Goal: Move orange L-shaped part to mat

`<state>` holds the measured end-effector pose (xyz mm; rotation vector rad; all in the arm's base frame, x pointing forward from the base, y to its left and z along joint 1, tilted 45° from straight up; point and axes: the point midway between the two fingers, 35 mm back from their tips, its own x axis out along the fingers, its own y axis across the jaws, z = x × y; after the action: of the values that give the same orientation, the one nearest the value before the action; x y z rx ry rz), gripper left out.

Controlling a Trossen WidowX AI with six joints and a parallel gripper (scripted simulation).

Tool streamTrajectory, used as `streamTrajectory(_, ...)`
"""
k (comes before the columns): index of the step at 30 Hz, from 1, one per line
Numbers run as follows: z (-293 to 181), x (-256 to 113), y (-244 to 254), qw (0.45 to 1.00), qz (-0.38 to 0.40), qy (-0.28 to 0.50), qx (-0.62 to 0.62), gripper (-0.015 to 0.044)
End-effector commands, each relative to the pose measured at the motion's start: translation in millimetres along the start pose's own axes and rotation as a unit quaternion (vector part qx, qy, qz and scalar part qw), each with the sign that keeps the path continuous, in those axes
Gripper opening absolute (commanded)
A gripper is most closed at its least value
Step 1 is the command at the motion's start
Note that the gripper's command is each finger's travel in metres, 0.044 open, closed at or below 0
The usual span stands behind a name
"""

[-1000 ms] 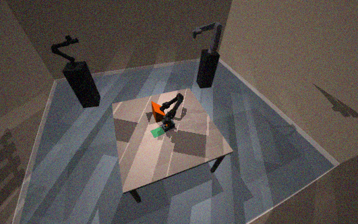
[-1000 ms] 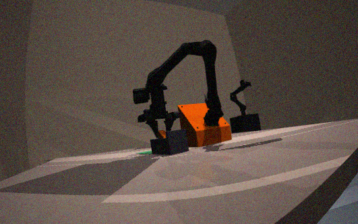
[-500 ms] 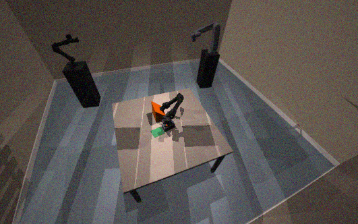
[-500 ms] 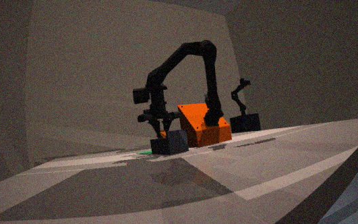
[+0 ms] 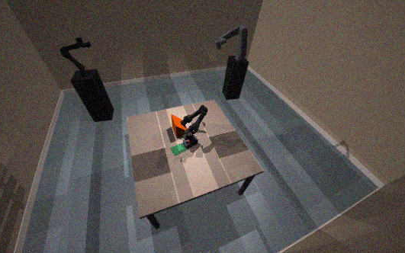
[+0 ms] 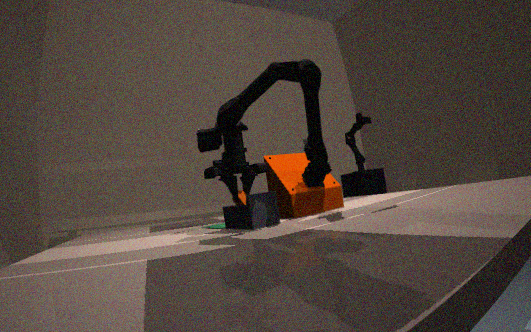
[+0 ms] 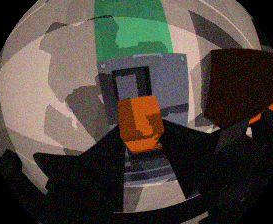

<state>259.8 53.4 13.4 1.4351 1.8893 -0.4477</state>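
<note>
The grey tray (image 6: 237,219) (image 7: 169,75) stands on the table, with the green mat (image 5: 177,149) (image 6: 215,226) (image 7: 137,42) flat beside it. My gripper (image 6: 242,198) (image 7: 139,125) points down over the tray and is shut on the orange part (image 6: 241,197) (image 7: 147,112). The held end of the part stands up above the tray's rim, steeply tilted. In the wrist view, a stretch of the pocket shows grey and empty on the mat side of the part. The part's lower end is hidden, so I cannot tell whether it still touches the pocket.
A large orange wedge-shaped block (image 5: 175,123) (image 6: 281,171) stands close to the tray by the arm's base; its dark side (image 7: 242,82) shows at the right in the wrist view. Two other arms on black pedestals (image 5: 92,95) (image 5: 235,78) stand beyond the table.
</note>
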Motion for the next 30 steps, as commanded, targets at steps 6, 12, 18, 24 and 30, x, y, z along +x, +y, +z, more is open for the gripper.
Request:
streamTrajectory(6, 0, -16, 1, 1.0, 0.002, 0.0, -0.001, 0.0)
streamTrajectory(12, 0, -25, 1, 1.0, 0.002, 0.0, -0.001, 0.0)
streamTrajectory(18, 0, -34, 1, 1.0, 0.002, 0.0, 0.0, 0.0)
streamTrajectory(24, 0, -44, 1, 1.0, 0.002, 0.0, 0.0, 0.0)
streamTrajectory(30, 0, -53, 1, 1.0, 0.002, -0.001, 0.0, 0.0)
